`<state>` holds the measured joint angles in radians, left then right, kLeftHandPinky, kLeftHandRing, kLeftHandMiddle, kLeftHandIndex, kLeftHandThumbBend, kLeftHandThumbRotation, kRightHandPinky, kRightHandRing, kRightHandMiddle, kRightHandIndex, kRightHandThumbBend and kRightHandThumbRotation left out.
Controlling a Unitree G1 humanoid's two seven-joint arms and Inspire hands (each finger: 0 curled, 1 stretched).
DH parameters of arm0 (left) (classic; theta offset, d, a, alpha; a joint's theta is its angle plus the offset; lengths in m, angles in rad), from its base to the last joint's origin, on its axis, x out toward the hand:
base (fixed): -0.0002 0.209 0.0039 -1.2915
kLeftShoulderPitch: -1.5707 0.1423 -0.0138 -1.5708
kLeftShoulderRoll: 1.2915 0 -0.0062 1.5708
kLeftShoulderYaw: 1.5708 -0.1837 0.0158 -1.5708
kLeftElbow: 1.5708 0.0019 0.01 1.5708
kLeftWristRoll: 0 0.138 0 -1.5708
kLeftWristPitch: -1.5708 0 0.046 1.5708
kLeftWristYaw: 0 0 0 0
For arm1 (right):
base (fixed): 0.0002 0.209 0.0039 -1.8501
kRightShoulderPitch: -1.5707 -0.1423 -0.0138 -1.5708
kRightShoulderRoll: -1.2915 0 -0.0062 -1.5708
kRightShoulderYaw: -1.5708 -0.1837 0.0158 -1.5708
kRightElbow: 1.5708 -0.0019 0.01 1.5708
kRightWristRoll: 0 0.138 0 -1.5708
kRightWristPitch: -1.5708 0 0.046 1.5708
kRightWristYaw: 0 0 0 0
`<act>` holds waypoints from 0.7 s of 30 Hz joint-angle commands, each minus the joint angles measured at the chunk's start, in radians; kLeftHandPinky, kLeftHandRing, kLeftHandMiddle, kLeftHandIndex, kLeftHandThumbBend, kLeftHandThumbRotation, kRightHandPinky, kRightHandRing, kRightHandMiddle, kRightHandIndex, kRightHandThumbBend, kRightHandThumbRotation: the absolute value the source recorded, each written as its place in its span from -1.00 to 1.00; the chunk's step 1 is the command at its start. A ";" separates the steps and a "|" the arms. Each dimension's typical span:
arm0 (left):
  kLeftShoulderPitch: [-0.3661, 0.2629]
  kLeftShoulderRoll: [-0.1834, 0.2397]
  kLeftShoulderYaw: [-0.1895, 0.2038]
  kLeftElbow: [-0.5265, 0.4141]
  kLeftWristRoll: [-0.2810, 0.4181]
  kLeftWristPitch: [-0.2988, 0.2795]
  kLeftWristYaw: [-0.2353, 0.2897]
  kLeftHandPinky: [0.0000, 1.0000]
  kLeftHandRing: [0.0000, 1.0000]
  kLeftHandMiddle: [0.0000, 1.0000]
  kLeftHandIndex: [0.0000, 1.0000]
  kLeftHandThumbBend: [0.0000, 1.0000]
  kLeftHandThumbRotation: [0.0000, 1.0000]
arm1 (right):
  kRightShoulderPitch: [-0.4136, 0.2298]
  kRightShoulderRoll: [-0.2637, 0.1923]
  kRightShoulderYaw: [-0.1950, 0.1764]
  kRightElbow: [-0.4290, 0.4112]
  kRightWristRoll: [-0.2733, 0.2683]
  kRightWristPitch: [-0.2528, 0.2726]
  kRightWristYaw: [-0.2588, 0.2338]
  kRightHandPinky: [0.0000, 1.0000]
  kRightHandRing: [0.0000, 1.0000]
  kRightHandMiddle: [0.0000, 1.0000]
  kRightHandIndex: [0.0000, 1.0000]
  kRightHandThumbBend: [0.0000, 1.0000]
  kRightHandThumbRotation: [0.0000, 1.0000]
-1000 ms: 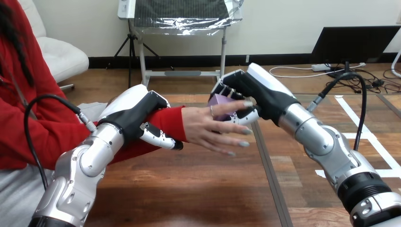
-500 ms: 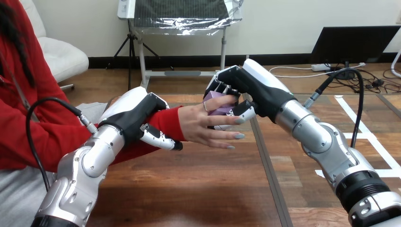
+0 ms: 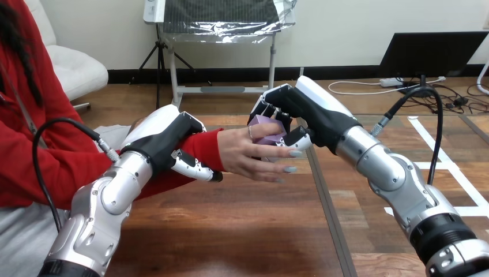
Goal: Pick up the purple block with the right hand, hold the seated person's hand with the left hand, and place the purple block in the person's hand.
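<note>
- The robot's left hand (image 3: 164, 141) is clamped on the person's red-sleeved forearm (image 3: 202, 144) just behind the wrist, with its fingers (image 3: 190, 124) over the top and the thumb curled underneath.
- The person's hand (image 3: 242, 153) is stretched out above the bench (image 3: 230, 231), its fingers spread toward the robot's right hand (image 3: 314, 118).
- The right hand's fingers are curled round the purple block (image 3: 266, 130), with its thumb below.
- The purple block is well off the bench and touches the person's hand. I cannot tell whether the person grips it.
</note>
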<state>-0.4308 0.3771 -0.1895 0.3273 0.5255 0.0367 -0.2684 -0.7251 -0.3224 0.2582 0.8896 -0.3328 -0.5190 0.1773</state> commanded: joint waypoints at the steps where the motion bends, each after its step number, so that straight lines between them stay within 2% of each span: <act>1: -0.239 -0.068 -0.005 -0.044 -0.038 -0.113 0.072 -0.60 -0.46 -0.31 -0.29 0.41 -1.00 | -0.020 0.047 -0.011 -0.133 0.048 -0.034 0.038 -0.34 -0.29 -0.17 -0.11 0.51 -1.00; 11: -0.235 -0.063 0.009 -0.053 -0.052 -0.123 0.075 -0.56 -0.42 -0.29 -0.28 0.43 -1.00 | -0.010 0.036 -0.006 -0.150 0.043 -0.007 0.058 -0.33 -0.27 -0.15 -0.10 0.47 -1.00; 21: -0.213 -0.050 0.015 -0.093 -0.052 -0.113 0.064 -0.53 -0.40 -0.27 -0.26 0.40 -1.00 | -0.006 0.027 -0.006 -0.138 0.026 -0.007 0.060 -0.30 -0.22 -0.12 -0.06 0.45 -1.00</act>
<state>-0.4309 0.3788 -0.1886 0.3324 0.5232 0.0092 -0.2558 -0.6977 -0.3250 0.2375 0.8435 -0.3146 -0.5051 0.2087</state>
